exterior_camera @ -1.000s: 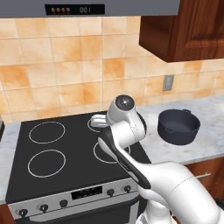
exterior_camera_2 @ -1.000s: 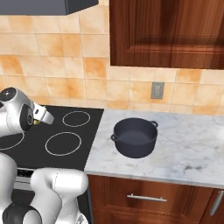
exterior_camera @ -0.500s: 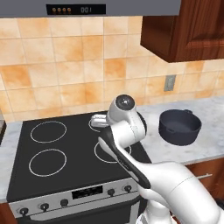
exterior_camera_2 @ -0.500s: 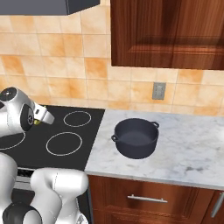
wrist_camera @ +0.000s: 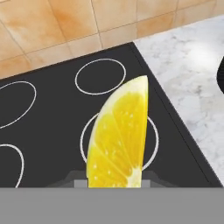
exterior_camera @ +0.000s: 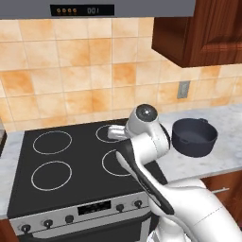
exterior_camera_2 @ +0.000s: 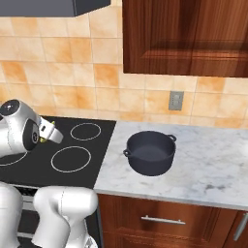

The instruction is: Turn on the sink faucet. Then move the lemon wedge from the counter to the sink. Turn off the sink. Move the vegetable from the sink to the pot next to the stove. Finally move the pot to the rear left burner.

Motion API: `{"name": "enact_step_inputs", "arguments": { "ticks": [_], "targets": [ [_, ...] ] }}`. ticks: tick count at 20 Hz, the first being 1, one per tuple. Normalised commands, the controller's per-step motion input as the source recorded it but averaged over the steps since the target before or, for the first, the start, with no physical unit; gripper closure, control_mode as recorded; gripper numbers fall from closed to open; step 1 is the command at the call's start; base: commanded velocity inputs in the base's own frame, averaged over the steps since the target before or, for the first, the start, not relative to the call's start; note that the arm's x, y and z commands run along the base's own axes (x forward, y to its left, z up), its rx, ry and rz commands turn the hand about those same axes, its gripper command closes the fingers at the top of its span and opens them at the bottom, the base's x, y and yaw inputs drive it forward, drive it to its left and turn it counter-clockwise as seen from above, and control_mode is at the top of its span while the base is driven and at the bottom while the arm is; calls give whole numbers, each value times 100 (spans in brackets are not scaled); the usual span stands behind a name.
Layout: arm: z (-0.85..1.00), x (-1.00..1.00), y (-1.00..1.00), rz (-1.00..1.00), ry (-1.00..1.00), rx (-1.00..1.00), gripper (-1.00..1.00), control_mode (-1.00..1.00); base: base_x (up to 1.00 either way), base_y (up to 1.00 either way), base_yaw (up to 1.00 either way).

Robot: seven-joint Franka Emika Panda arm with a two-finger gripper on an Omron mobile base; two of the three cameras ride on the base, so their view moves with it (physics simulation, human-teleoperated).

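- Holding the lemon wedge [wrist_camera: 117, 140] in my gripper [wrist_camera: 114, 181]: the finger tips sit at the wedge's base on either side, pinched on it. Wedge stands upright in the hand view, cut face toward the cam, rind along the left edge.
- Below the wedge in that view: black glass of the stove [wrist_camera: 52, 131], w/ the front right ring straight behind the wedge and another ring above it. White-grey counter [wrist_camera: 183, 83] runs off to the right.
- From the left base view my arm reaches up over the stove's [exterior_camera: 80, 165] right side, wrist above the two right rings; the hand itself is mostly hidden by the wrist there.
- Right base view shows a small yellow bit [exterior_camera_2: 43, 140] at the hand's end, prob. the wedge, tho too small to be sure. It hangs over the stove [exterior_camera_2: 92, 150], left of the counter edge.
- Pot [exterior_camera_2: 150, 152] sits on the counter [exterior_camera_2: 208, 164] just right of the stove, upright, two small side handles; I can't make out anything inside it. In the left base view the pot [exterior_camera: 194, 137] is likewise on the marble [exterior_camera: 222, 156] beside the cooktop, apart from my arm.
- Rear left burner [exterior_camera: 52, 142] is a bare white ring.
- Wall outlet [exterior_camera_2: 175, 100] on the tan tiles above the pot; dark wood cabinet [exterior_camera_2: 189, 38] overhead.
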Motion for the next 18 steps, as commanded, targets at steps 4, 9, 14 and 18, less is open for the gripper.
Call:
{"name": "enact_step_inputs", "arguments": {
  "ticks": [4,9,14,18],
  "targets": [
    [0,-9,-85,-20,0,11,100,-100,0,0,0],
    [0,0,-80,-22,5,11,100,-100,0,0,0],
    [4,0,-80,-19,5,6,100,-100,0,0,0],
    [8,0,-81,-18,8,6,100,-100,0,0,0]
  ]
}}
